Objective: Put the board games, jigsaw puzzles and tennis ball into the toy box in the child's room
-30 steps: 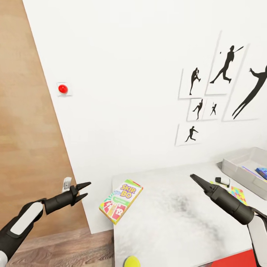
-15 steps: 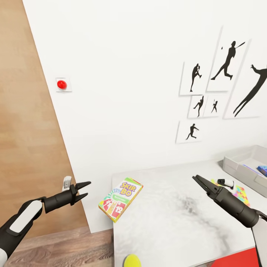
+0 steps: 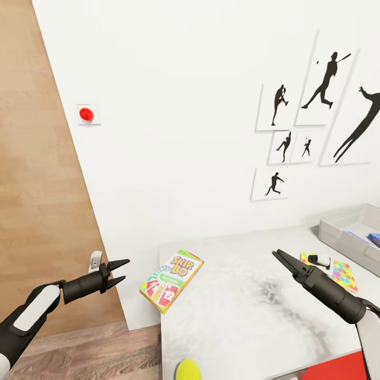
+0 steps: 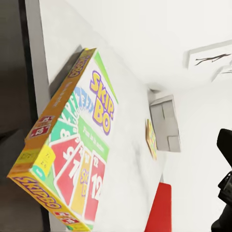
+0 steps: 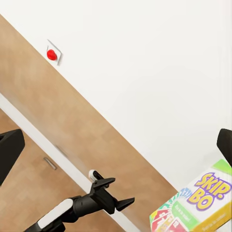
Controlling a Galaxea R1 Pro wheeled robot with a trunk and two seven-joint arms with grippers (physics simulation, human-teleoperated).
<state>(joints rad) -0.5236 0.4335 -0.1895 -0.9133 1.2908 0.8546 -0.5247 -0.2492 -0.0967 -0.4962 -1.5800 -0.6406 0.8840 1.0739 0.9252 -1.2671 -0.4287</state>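
A Skip-Bo board game (image 3: 171, 279) (image 4: 77, 150) (image 5: 198, 203), white, green and yellow, lies on the pale grey table (image 3: 237, 311) and overhangs its left edge. My left gripper (image 3: 125, 268) (image 5: 124, 190) hovers open just left of it, off the table. My right gripper (image 3: 275, 255) hangs open over the table's middle. A jigsaw puzzle (image 3: 343, 274) (image 4: 151, 139) lies flat at the right. The grey toy box (image 3: 338, 235) (image 4: 166, 123) stands at the far right with a blue board game (image 3: 374, 238) inside. The tennis ball (image 3: 188, 369) sits at the table's near edge.
The small white and black camera on my right wrist shows in front of the puzzle. A red flat thing (image 3: 338, 369) shows at the table's near right. A white wall with silhouette pictures (image 3: 311, 132) and a red button (image 3: 86, 114) rises behind. A brown wooden door (image 3: 42, 211) is at the left.
The whole picture has shifted slightly, so the camera moved. Both arms hold about the same places, and the things on the table lie as before.
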